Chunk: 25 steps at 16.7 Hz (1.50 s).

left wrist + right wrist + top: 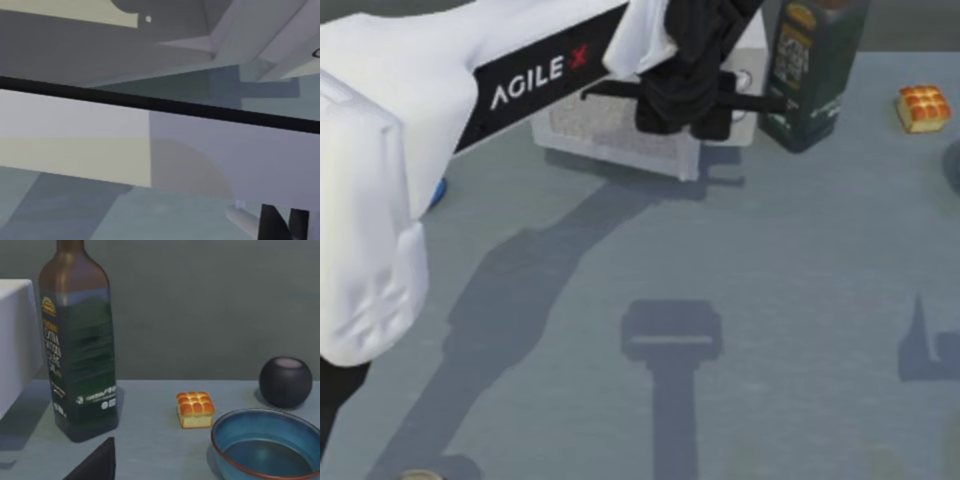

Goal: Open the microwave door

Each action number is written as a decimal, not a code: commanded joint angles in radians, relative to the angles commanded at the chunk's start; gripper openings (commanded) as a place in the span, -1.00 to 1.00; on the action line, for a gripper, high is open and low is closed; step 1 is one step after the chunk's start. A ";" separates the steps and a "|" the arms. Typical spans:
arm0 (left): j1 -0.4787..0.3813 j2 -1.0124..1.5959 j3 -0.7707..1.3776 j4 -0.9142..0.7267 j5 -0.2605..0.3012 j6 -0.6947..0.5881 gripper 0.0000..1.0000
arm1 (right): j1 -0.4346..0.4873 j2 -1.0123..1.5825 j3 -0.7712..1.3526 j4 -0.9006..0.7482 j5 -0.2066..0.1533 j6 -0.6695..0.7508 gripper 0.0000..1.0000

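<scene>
The light-grey microwave [752,45] stands at the table's far middle, and its white side [15,340] shows in the right wrist view. The microwave door [620,135], with its speckled mesh window, faces the front, and my left arm reaches across it from the left. My left gripper [692,100] is at the door's right edge beside a silver knob [745,78]. In the left wrist view the door panel [75,130] crosses the frame. The pale handle [243,219] runs into my left gripper [286,225], which is shut on it. Part of my right gripper [100,460] shows low in its own view.
A dark bottle [815,70] [80,350] stands just right of the microwave. Farther right lie a bread bun [923,107] [195,409], a blue bowl [265,445] and a dark ball [286,381]. Arm shadows cross the front of the table [800,280].
</scene>
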<state>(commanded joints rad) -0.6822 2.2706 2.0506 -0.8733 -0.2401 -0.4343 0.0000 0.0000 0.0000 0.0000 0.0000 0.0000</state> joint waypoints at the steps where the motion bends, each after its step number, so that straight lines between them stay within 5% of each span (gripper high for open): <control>1: 0.000 0.000 0.000 0.000 0.000 0.000 -1.00 | 0.000 0.000 0.000 0.000 0.000 0.000 1.00; 12: 0.013 -0.109 -0.180 0.094 0.054 0.107 -1.00 | 0.000 0.000 0.000 0.000 0.000 0.000 1.00; 25: 0.013 -0.109 -0.180 0.094 0.054 0.107 -1.00 | 0.000 0.000 0.000 0.000 0.000 0.000 1.00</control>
<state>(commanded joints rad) -0.6691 2.1618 1.8706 -0.7793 -0.1856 -0.3270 0.0000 0.0000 0.0000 0.0000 0.0000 0.0000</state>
